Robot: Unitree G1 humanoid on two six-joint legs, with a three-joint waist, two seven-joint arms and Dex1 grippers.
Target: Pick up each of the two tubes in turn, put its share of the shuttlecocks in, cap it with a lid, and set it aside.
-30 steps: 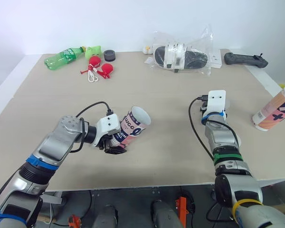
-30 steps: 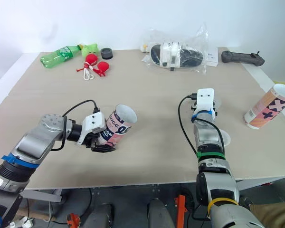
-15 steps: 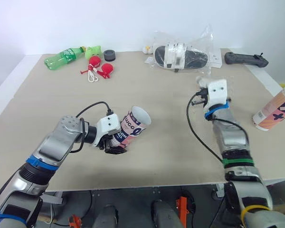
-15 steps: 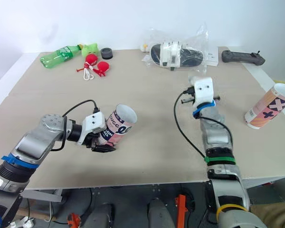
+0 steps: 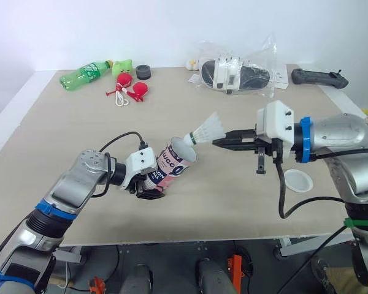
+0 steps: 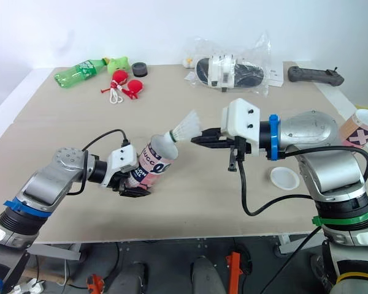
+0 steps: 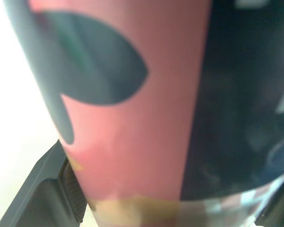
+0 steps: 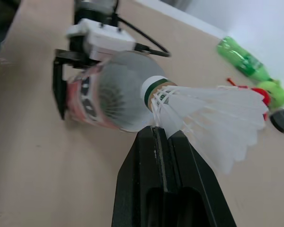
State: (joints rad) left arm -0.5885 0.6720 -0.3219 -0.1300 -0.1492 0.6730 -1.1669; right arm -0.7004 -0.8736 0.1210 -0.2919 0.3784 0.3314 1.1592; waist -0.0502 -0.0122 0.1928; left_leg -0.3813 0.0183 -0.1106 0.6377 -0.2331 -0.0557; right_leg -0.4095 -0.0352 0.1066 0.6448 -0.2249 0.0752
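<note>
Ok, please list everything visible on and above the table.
held tube: 1, pink and dark, near left
second tube: 1, pink patterned, right edge
shuttlecock: 1, white, at held tube's mouth
lid: 1, white, near right
bottle: 1, green, far left
green toy: 1, by bottle
red toys: 2, white cord, far left
disc: 1, black, far left
plastic bag: 1, clear, device inside, far centre
controller: 1, black, far right
table: 1, beige
left gripper: black, shut on held tube
right gripper: black, shut on shuttlecock
</note>
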